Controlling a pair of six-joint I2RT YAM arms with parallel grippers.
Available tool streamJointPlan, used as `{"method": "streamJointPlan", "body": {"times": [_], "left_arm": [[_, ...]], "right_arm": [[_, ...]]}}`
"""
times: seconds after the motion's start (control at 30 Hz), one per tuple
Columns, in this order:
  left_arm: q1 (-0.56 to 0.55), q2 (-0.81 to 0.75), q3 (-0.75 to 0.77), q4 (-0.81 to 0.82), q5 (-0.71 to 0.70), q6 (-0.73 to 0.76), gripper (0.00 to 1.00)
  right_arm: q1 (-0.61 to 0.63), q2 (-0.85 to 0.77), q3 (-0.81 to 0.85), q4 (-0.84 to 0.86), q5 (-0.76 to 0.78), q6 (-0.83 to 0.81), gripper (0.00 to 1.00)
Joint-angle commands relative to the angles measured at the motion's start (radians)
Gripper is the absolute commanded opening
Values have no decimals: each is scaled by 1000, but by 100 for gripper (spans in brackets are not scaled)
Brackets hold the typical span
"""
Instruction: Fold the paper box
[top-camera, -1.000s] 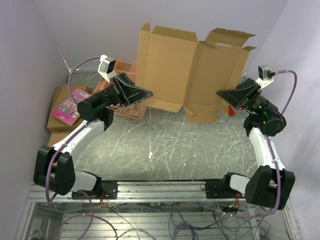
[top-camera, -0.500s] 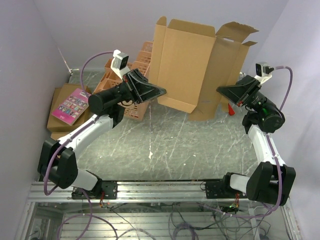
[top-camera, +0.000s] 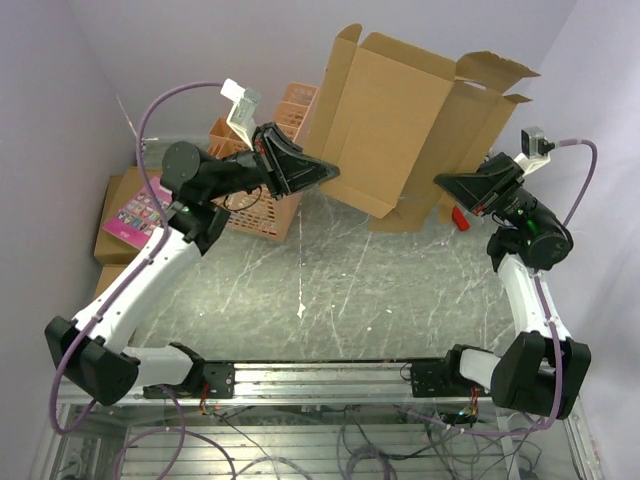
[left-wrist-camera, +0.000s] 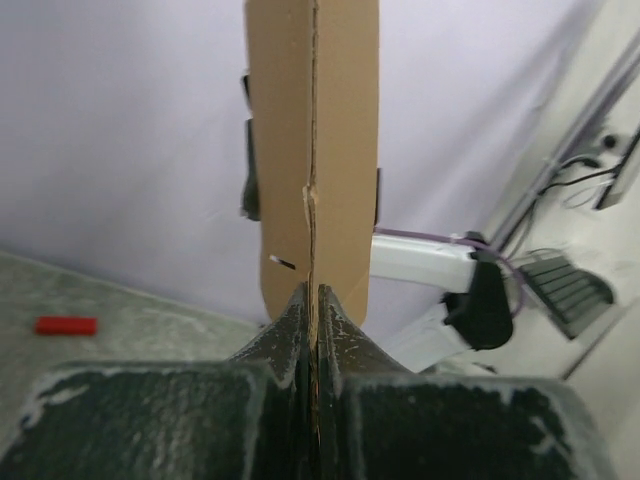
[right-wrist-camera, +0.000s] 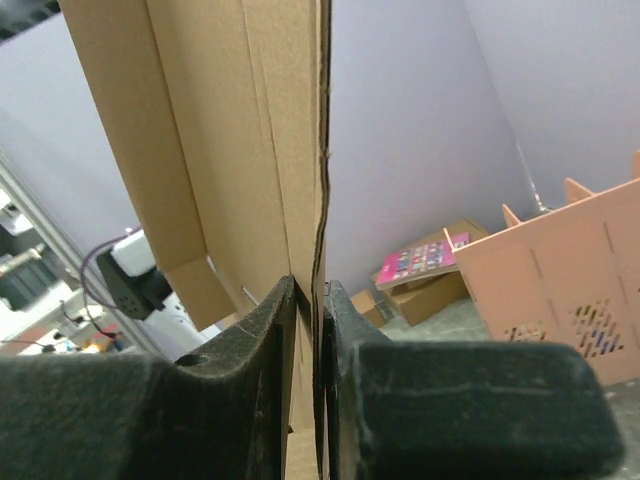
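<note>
Nearest me, past the arm bases, is the scuffed grey bench (top-camera: 350, 300). Beyond it, at about 12 o'clock, my left tool (top-camera: 325, 176) is clamped on the lower left edge of the paper box (top-camera: 395, 110). In the wrist view its fingers (left-wrist-camera: 290, 325) press tight on the sheet. At 2 o'clock the right tool (top-camera: 441, 183) is likewise closed on the box's right panel (seen edge-on in its own wrist view). The box stands tilted between both tools at 1 o'clock, top flaps open. A small red piece (top-camera: 458, 215) lies beneath the right tool. At 11 o'clock stands an orange crate (top-camera: 262, 208), and at 9 o'clock a pink book (top-camera: 135, 212) rests on brown cartons (top-camera: 112, 245).
</note>
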Motion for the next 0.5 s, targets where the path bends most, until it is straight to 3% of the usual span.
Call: {"method": "streamJointPlan", "body": {"times": [0.0, 0.3, 0.47], "left_arm": [[-17, 13, 92, -566, -62, 369, 7], [-16, 43, 210, -837, -147, 522, 7], [-5, 25, 199, -814, -151, 522, 7]], "right_arm": [[20, -72, -9, -24, -91, -177, 11], [20, -142, 14, -377, -121, -468, 10], [20, -169, 57, -810, -134, -773, 10]]}}
